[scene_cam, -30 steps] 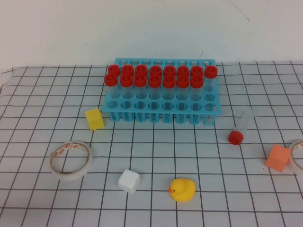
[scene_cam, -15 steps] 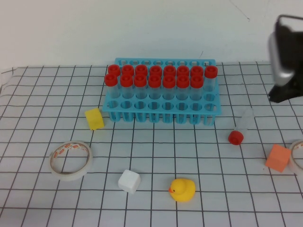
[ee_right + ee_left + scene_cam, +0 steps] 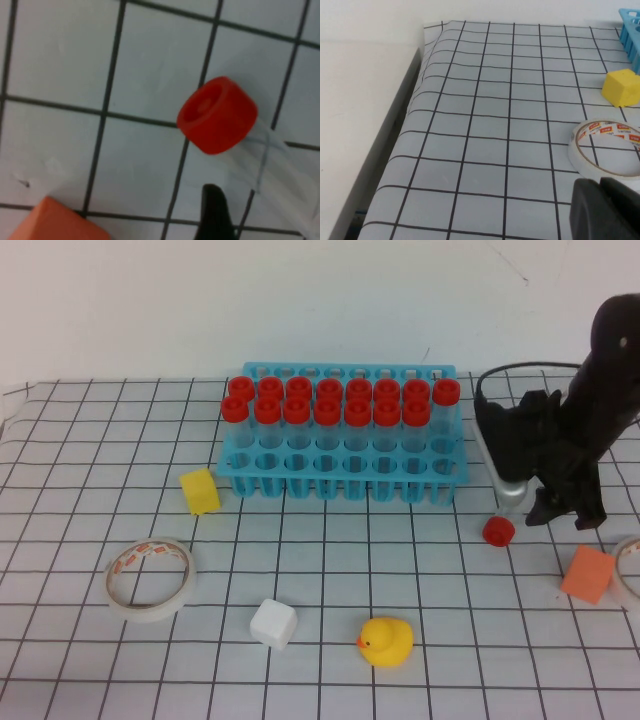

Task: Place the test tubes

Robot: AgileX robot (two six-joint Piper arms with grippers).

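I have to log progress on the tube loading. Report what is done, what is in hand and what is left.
Done: two rows of red-capped tubes stand in the blue rack. In hand: the right gripper is down over the loose tube lying right of the rack, jaws open, no grip yet. The left gripper is out of the high view. Left: grasp, lift and rack that tube.

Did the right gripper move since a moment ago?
Yes. The right gripper came in from the right and dropped toward the lying test tube, right of the blue rack. The left gripper is out of the high view.
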